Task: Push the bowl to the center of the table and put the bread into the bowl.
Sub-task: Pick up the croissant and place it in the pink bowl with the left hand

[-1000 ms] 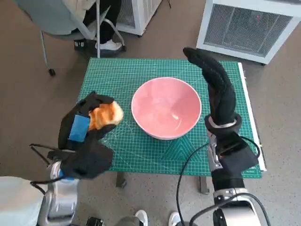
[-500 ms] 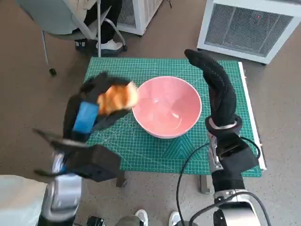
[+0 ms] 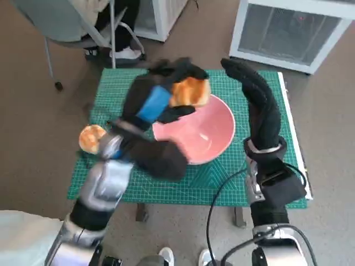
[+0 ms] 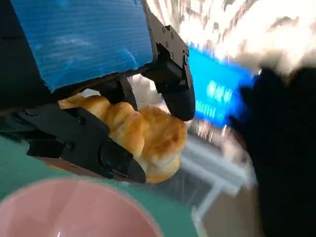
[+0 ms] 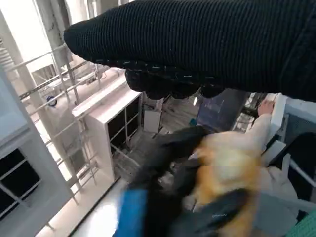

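The pink bowl (image 3: 206,137) sits near the middle of the green mat (image 3: 183,185). My left hand (image 3: 161,101) hovers above the bowl's far left rim and grips a golden bread roll (image 3: 190,92). In the left wrist view the black fingers (image 4: 111,158) clamp the bread roll (image 4: 145,136) above the bowl (image 4: 74,210). My gloved right hand (image 3: 258,105) stands upright beside the bowl's right side, fingers stretched out and holding nothing. The right wrist view shows the right hand (image 5: 197,44), with the blurred left hand (image 5: 163,197) and bread roll (image 5: 229,165) beyond it.
A second golden roll (image 3: 91,138) lies at the mat's left edge. White cabinets (image 3: 294,33) stand behind the table. A chair (image 3: 72,22) and a person's shoe (image 3: 128,53) are at the far left. A black cable (image 3: 219,205) hangs by my right forearm.
My left hand has carried the bread up and to the right, from the mat's left side to above the bowl's far rim. A second roll now shows at the left. The right hand stayed put.
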{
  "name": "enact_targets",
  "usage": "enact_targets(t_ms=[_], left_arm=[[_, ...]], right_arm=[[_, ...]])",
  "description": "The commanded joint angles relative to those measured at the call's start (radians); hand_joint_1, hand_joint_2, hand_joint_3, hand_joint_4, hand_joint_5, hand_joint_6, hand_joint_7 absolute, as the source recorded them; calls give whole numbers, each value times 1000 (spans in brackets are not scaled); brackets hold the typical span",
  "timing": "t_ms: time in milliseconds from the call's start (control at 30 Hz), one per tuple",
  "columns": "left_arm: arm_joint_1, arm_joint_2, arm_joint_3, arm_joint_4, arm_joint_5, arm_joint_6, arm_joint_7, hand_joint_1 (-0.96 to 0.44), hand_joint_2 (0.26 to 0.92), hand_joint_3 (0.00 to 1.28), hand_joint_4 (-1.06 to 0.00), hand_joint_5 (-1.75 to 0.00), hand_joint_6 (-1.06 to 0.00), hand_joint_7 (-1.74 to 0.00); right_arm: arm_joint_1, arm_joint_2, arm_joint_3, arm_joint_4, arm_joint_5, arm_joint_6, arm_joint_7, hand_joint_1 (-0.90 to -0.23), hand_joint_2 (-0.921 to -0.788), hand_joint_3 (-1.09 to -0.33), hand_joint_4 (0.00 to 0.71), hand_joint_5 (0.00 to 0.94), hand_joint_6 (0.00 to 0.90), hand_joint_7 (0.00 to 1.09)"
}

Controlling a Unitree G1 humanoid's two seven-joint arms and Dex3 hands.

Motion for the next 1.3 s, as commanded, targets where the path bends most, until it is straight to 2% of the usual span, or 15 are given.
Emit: enact_targets(t_ms=[33, 133, 267, 300, 333, 367, 400, 433, 500, 533, 633, 800, 967, 1133, 1300], left_arm=[[-70, -28, -17, 155, -12, -27, -12, -1, 920, 60, -706, -1094, -619, -1230], [-90, -42, -19, 227, -26, -41, -17, -1, 920, 64, -700, -1098, -618, -1234], [-106, -45, -31, 302, -46, -62, -72, -1, 921, 94, -668, -1145, -580, -1259], [-108, -40, -37, 312, -51, -64, -101, -1, 920, 119, -642, -1180, -551, -1278], [-111, -36, -41, 319, -55, -66, -122, -2, 921, 187, -549, -1266, -490, -1349], [-116, -28, -50, 327, -56, -61, -158, -2, 921, 212, -514, -1299, -466, -1376], [-120, -22, -56, 332, -57, -57, -183, -87, 893, 210, -394, -1031, -365, -1172], [-124, -15, -64, 334, -56, -53, -210, -118, 891, 194, -372, -897, -345, -1067], [-128, -4, -74, 333, -50, -48, -247, -213, 907, 116, -319, -448, -283, -769], [-130, 0, -78, 332, -47, -48, -260, -253, 911, 93, -284, -307, -246, -678], [-130, 19, -89, 312, -35, -43, -301, -331, 914, 60, -206, -116, -173, -548], [-117, 37, -91, 275, -22, -41, -312, -400, 918, 38, -106, -19, -92, -459], [-89, 66, -74, 219, -31, -51, -313, -416, 920, 29, -57, -3, -77, -399], [-50, 122, -29, 144, -87, -89, -347, -416, 921, 24, -34, -2, -108, -311], [12, 209, 69, 45, -207, -127, -435, -396, 921, 19, -26, -1, -169, -202]], right_arm=[[29, -1, -7, 6, 2, -2, -10, -529, -921, -852, 299, 16, -1, 724], [32, -2, -9, 5, -3, -5, -15, -527, -921, -854, 302, 18, -1, 724], [37, -6, -12, 0, -8, -8, -22, -525, -921, -859, 305, 19, -1, 725], [38, -8, -13, 0, -8, -9, -23, -524, -921, -860, 306, 20, -1, 726], [39, -8, -13, -1, -9, -10, -24, -524, -921, -861, 306, 20, -1, 726], [40, -11, -15, 0, -8, -11, -25, -524, -921, -861, 307, 20, -1, 726], [40, -12, -16, 1, -7, -11, -25, -524, -921, -861, 307, 21, -1, 726], [40, -14, -17, 2, -4, -11, -25, -524, -921, -861, 307, 21, -1, 726], [39, -16, -19, 2, 1, -10, -24, -526, -921, -859, 308, 21, -1, 726], [39, -16, -20, 3, 3, -9, -23, -529, -921, -857, 308, 21, -1, 727], [37, -16, -22, 5, 7, -8, -22, -534, -921, -853, 309, 21, -1, 727], [33, -10, -24, 8, 10, -4, -22, -539, -921, -848, 308, 21, -1, 726], [32, -3, -20, 2, 20, -2, -14, -547, -921, -842, 307, 20, -1, 726], [35, 3, -11, -7, 30, -4, -5, -549, -921, -841, 305, 19, -1, 726], [44, 6, -1, -28, 37, -2, 0, -551, -921, -838, 304, 18, -1, 727]])
